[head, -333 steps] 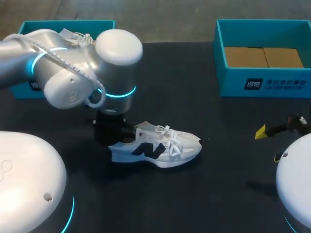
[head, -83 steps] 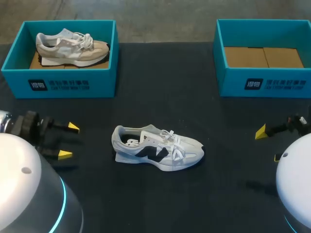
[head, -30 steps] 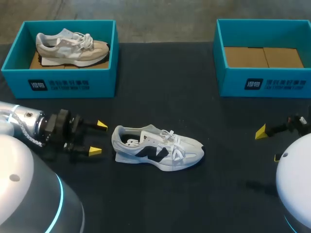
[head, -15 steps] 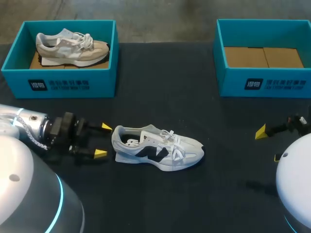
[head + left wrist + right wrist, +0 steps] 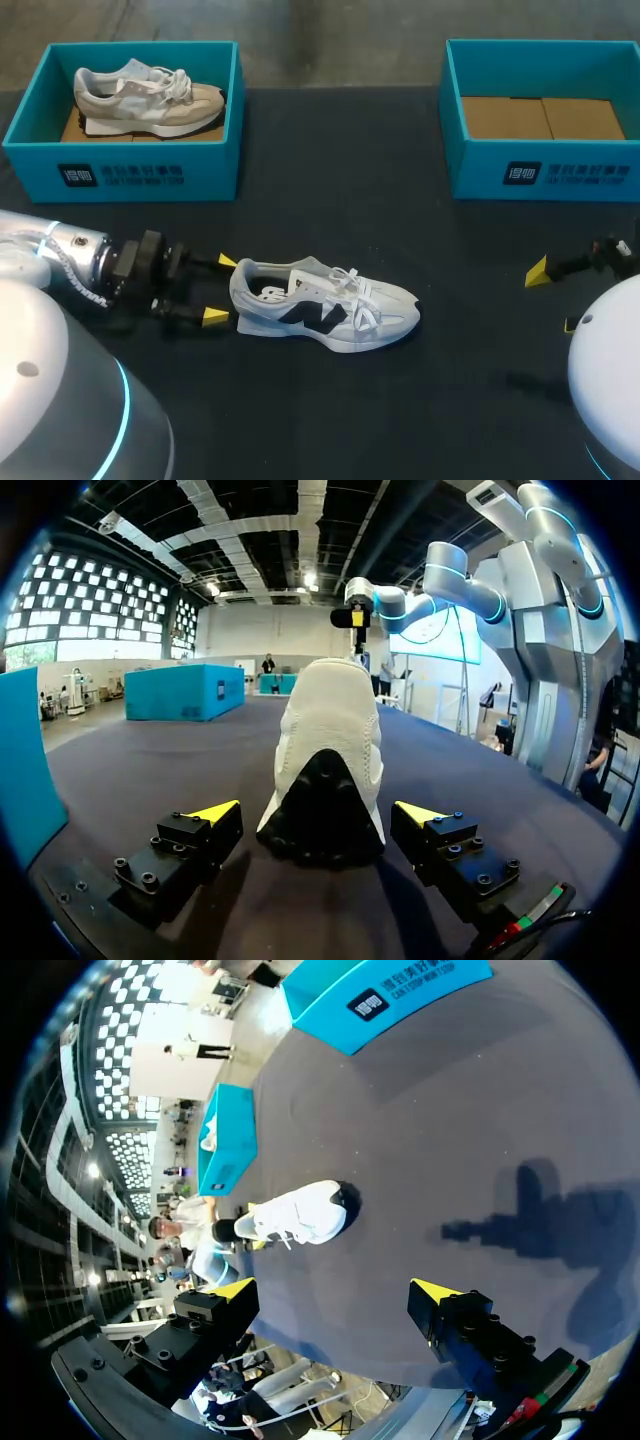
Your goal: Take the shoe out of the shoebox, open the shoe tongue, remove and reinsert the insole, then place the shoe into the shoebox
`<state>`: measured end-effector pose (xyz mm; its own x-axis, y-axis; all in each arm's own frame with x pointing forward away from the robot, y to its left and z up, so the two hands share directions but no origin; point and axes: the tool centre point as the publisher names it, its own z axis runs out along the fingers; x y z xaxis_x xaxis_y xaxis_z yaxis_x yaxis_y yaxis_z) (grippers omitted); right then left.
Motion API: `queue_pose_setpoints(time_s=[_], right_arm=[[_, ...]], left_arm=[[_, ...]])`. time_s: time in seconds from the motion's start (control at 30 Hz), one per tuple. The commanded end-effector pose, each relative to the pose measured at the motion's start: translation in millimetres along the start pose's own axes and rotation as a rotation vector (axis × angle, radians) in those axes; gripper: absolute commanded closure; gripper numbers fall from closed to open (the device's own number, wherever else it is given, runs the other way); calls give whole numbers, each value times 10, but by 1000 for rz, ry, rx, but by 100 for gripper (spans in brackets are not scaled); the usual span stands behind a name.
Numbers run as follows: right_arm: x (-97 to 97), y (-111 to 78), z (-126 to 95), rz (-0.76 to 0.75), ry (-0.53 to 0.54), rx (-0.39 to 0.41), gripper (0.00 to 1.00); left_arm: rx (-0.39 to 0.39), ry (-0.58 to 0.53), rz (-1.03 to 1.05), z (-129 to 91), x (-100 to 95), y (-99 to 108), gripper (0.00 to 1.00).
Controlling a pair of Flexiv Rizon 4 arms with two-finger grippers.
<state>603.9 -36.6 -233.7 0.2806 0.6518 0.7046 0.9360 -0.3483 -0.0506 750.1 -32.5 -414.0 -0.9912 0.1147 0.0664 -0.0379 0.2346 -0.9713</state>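
Observation:
A white sneaker [image 5: 325,305] with a dark side logo lies on the black table, toe to the right, heel to the left. My left gripper [image 5: 222,289] is open at the heel, one yellow tip on either side of it without touching. In the left wrist view the sneaker's heel [image 5: 325,790] stands just ahead of and between the open fingers of the left gripper [image 5: 316,813]. My right gripper [image 5: 552,297] rests open at the right edge, far from the sneaker [image 5: 300,1212]; in its own view the right gripper [image 5: 334,1287] holds nothing.
A teal shoebox [image 5: 140,175] at the back left holds a beige sneaker [image 5: 148,98]. A second teal shoebox [image 5: 540,165] at the back right shows only its cardboard floor. Open table lies between the boxes and in front of the shoe.
My left gripper has slid right along the table toward the sneaker's heel, staying open. The sneaker and the right arm have not moved.

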Motion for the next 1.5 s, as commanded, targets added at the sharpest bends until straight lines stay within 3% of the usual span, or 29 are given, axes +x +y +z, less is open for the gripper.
queue_pose_setpoints(time_s=[0.03,1.5], right_arm=[[0,-109,-71,1,-1,-16,0],[0,-109,-71,1,-1,-16,0]], left_arm=[[-4,-1,-2,48,0,4,0],[20,38,-17,493,74,13,0]])
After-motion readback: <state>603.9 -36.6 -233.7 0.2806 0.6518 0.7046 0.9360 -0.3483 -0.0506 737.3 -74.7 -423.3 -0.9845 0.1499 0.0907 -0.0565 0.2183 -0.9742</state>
